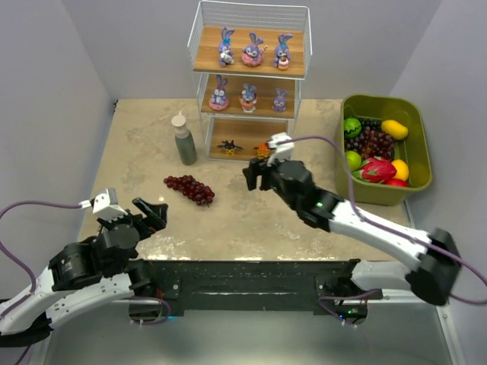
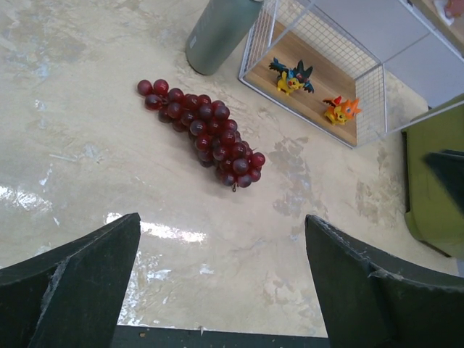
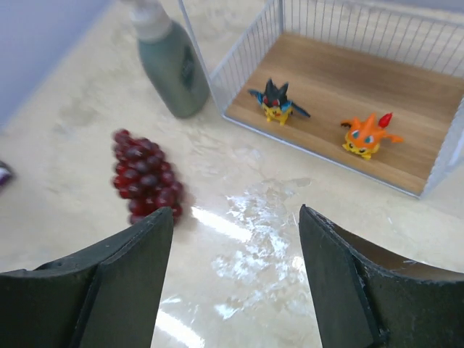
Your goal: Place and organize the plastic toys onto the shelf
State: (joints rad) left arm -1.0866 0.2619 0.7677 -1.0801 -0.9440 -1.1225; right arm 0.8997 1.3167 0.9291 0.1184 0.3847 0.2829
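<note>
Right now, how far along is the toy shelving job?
Looks done. On the shelf: three bunnies on the top board, three more on the middle, and the black bug and orange creature on the bottom. In hand: nothing; the left gripper and right gripper are open and empty. Left: no loose toy visible, only the grape bunch and bottle.

The shelf (image 1: 293,47) stood at upper centre of the top view, at the back of the desk (image 1: 251,220). Three toys (image 1: 253,49) sat in a row on its top board, another three toys (image 1: 248,97) on the middle board, and a pair of toys (image 1: 229,146) on the bottom board. The bottle (image 1: 183,139) stood just left of the shelf. The grape bunch (image 1: 190,188) lay below the bottle, toward mid-frame. At right sat the bin (image 1: 417,163), holding fruit (image 1: 378,169).
</note>
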